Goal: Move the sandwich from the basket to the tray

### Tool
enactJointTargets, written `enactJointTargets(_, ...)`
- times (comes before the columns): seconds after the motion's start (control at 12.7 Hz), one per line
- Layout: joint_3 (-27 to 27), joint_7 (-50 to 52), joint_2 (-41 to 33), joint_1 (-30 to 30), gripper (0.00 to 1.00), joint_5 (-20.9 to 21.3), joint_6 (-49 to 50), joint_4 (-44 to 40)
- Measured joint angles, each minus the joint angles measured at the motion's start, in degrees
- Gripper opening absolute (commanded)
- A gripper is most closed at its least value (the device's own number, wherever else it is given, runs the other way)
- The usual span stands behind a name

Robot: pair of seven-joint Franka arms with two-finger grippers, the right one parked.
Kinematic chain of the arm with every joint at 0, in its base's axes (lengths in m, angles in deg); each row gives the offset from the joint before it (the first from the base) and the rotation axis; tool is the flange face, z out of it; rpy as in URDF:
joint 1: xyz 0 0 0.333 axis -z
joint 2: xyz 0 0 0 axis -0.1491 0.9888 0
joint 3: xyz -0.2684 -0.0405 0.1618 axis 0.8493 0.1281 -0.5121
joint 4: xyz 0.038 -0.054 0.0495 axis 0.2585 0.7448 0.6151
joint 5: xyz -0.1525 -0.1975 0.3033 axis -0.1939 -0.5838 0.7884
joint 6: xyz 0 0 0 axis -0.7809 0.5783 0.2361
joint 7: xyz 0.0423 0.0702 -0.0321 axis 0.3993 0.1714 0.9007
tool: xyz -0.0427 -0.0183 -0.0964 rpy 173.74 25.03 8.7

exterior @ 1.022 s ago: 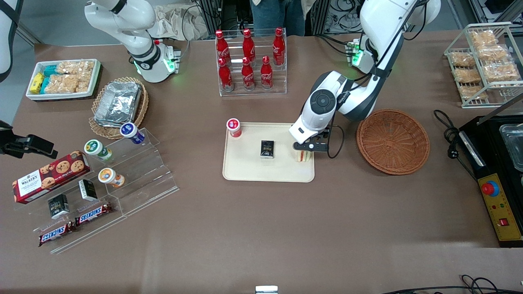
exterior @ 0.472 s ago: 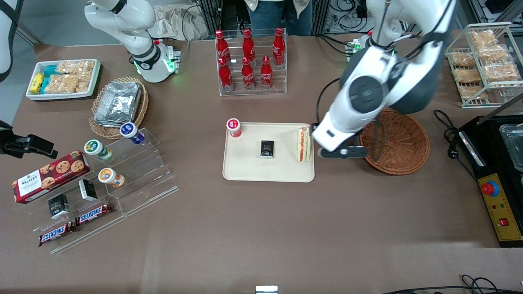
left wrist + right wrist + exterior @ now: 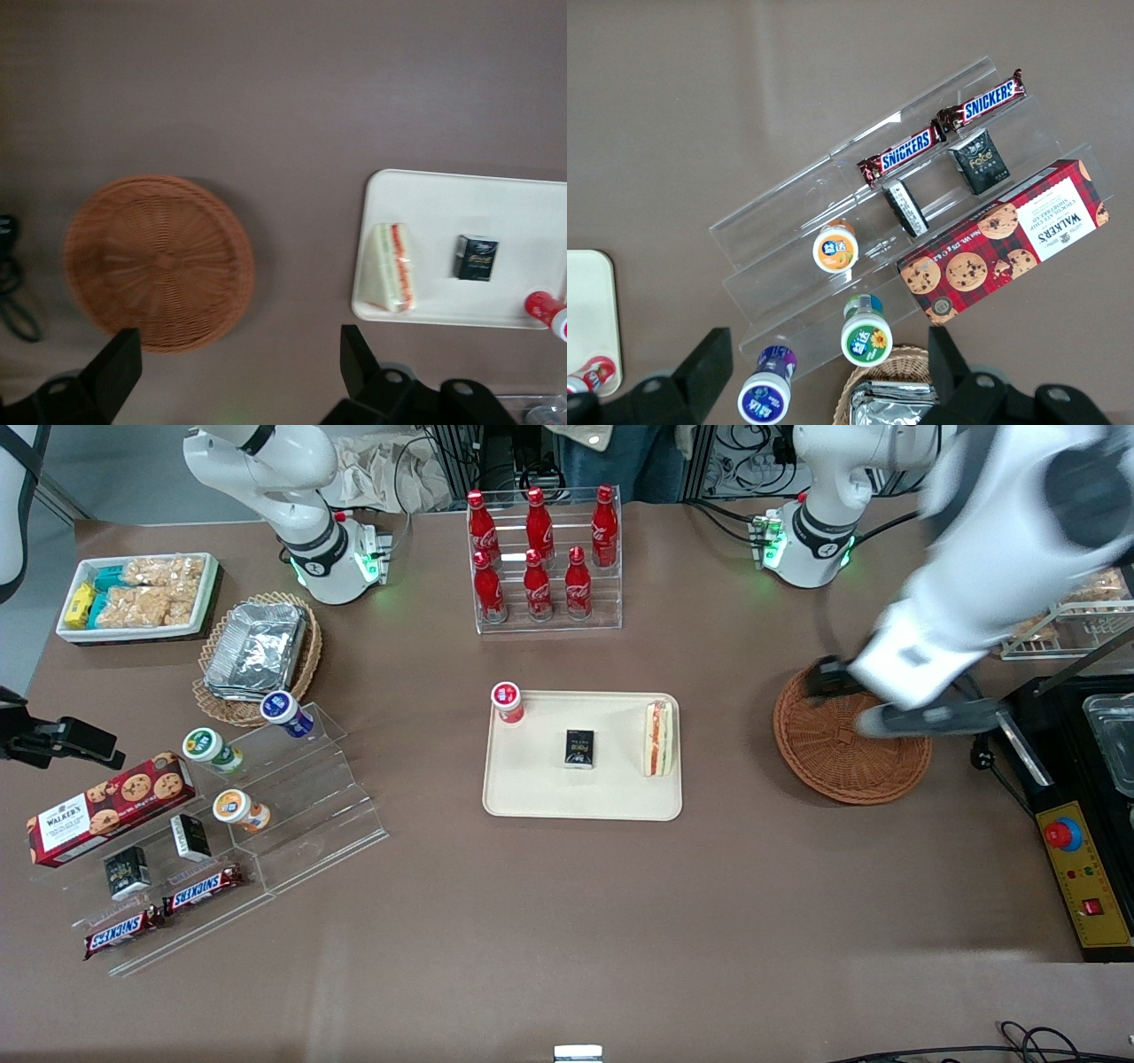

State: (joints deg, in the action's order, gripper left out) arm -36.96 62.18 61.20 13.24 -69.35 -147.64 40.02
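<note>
The sandwich is a pale bread wedge with red, orange and green layers on its cut edge. It lies on the tray, at about 3 o'clock from a small black box, near the rim on the basket side. The gripper hangs above the basket, blurred in the front view; its fingers are spread wide and hold nothing. A red-capped cup stands at the tray's corner.
</note>
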Motion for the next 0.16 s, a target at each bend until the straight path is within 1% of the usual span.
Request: enactJointTargets(0.16,-0.3,-3.0,-3.4,-4.3,1.00,-0.1,1.9,0.9)
